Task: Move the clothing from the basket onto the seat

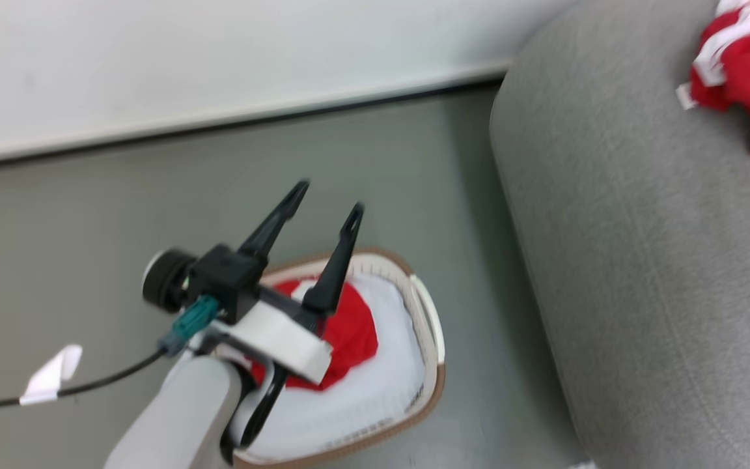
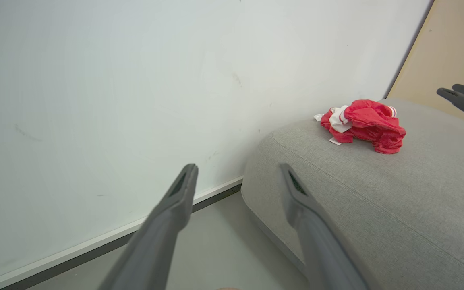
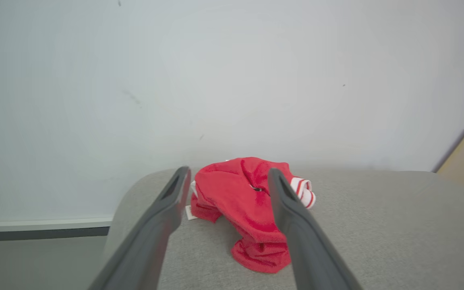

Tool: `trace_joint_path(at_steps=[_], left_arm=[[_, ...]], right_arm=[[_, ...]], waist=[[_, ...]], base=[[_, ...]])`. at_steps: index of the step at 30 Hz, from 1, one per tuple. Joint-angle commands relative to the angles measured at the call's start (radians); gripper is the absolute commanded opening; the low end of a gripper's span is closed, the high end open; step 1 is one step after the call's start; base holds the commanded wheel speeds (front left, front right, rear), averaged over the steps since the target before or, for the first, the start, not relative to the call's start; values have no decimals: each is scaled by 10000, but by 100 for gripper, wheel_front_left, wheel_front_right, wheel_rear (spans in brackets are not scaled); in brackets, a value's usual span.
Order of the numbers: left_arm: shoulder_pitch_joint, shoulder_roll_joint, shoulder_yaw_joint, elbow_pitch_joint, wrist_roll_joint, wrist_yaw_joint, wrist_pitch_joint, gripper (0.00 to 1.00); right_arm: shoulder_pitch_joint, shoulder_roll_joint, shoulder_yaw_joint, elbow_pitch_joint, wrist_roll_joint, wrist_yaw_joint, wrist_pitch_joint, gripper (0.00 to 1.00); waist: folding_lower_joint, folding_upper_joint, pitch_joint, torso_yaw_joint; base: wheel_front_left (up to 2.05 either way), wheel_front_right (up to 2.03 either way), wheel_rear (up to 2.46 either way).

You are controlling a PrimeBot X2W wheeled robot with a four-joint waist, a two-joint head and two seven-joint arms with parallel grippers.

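Observation:
One red garment (image 1: 352,335) lies in the cream basket (image 1: 428,326) on its pale lining, on the floor beside the grey seat (image 1: 642,260). My left gripper (image 1: 329,198) hovers above the basket, open and empty, fingers spread toward the wall; its own view shows the same open gripper (image 2: 237,169). A second red garment (image 1: 746,71) with white striped trim lies crumpled on the seat top (image 2: 377,201), also visible as the garment (image 2: 365,125). My right gripper (image 3: 228,173) stands open over the seat (image 3: 377,241), just short of that garment (image 3: 248,201), holding nothing. The right gripper (image 2: 449,90) enters at the far right.
A white wall with a dark baseboard (image 1: 219,124) runs behind the basket and seat. Grey floor (image 1: 153,215) lies between them. A black cable with a white tag (image 1: 49,374) trails at the lower left. A tan panel (image 2: 453,48) stands past the seat.

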Motion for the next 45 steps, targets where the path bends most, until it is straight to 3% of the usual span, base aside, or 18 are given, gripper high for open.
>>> trace_joint_path(at_steps=[1, 11, 23, 30, 45], left_arm=[[331, 76, 86, 146, -97, 92, -161, 100], [1803, 143, 527, 1010, -432, 668, -1120, 100], [3493, -156, 1870, 1376, -139, 1110, -1369, 100], [4463, -613, 2805, 1325, 310, 797, -1371, 100], [5266, -1317, 3868, 1633, 1059, 60, -1373, 100]], right_arm=[[544, 136, 54, -426, 133, -25, -28, 100], [3087, 911, 518, -3025, 3, -25, -15, 100], [5012, 1895, 1592, -3407, -282, -25, -13, 100], [5605, 2274, 1878, -3181, -320, -25, -13, 100], [5792, 2436, 1878, -2632, -357, -25, -14, 100]], waist=[[3, 0, -897, 113], [3, 0, -2136, 428], [3, 0, -2747, 733], [3, 0, -3227, 916], [3, 0, -3800, 1008]], base=[[0, 0, 0], [0, 0, 0], [0, 0, 0], [0, 0, 0], [0, 0, 0]])
